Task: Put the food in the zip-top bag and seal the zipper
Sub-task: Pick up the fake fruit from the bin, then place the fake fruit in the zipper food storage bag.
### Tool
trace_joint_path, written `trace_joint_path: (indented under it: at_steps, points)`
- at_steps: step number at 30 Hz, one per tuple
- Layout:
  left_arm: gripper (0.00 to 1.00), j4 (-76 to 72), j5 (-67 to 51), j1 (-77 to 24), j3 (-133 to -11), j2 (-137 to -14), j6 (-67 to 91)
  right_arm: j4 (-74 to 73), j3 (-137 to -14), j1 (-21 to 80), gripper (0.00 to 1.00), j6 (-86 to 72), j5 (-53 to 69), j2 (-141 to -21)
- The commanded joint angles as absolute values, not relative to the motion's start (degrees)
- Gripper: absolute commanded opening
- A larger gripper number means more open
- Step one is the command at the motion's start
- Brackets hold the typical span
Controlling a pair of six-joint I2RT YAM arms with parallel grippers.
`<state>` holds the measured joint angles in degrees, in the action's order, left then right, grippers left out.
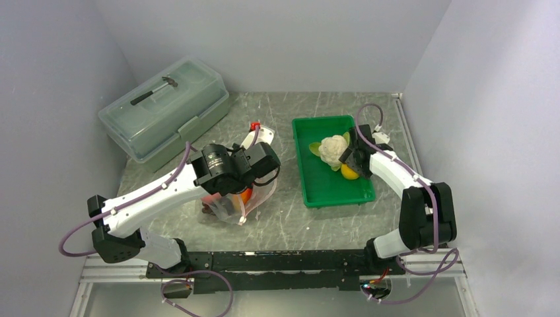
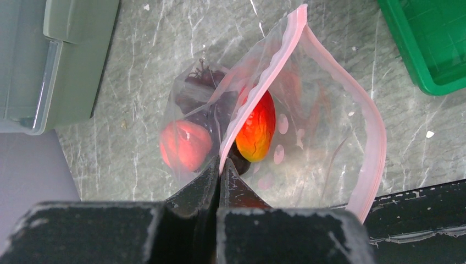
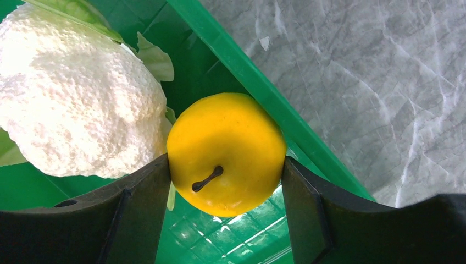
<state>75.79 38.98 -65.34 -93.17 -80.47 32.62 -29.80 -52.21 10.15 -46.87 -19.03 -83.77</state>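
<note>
Left gripper (image 2: pixel 220 171) pinched shut on zipper (image 2: pixel 275 60), strip running straight away from it, zip-top bag (image 2: pixel 324 126) on table (image 1: pixel 297 224) beside green tray (image 1: pixel 337 191); right gripper (image 3: pixel 225 179) clamping both sides of orange (image 3: pixel 231 132) in tray, stem facing its wrist.

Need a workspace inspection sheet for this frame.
Surface: grey marbled table, white specks.
Job's things: bag mouth open; peach, mango, grapes inside; cauliflower, orange in green tray.
Clutter: lidded box, back left.
Tools: left tool shut on bag's pink strip; right tool shut on orange.
Cables: purple cables along both arms.
Surroundings: plain walls.
</note>
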Motion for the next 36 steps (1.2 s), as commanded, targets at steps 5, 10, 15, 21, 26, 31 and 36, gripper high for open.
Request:
trace_joint_path:
  at_steps: [5,10,15,21,26,31,36]
  points:
    - [0.03,75.83,40.09,-65.21,-94.75,-79.59,33.49,-27.53,-50.45,9.8,0.34,-45.77,-16.5,-75.98]
    - [0.03,75.14,39.53,-65.21,-94.21,-79.21,33.57,-29.68,-50.48,9.93,0.33,-44.16,-15.26,-68.96]
    - [0.03,74.77,39.59,-65.21,-94.31,-79.23,33.42,-31.24,-51.37,9.93,0.33,-43.01,-12.66,-63.98]
    - [0.03,75.27,39.24,-65.21,-94.68,-79.53,33.42,-30.41,-50.99,10.09,0.32,-43.94,-5.02,-56.1]
    - [0.03,74.88,39.18,-65.21,-94.33,-79.47,33.49,-28.48,-50.55,11.39,0.32,-44.26,2.51,-51.65]
    - [0.03,75.15,39.11,-65.21,-94.72,-79.96,33.9,-27.73,-51.57,13.22,0.31,-44.2,7.92,-49.02]
    - [0.03,75.07,39.2,-65.22,-94.57,-79.76,34.22,-26.16,-52.45,15.99,0.3,-45.1,13.16,-45.68]
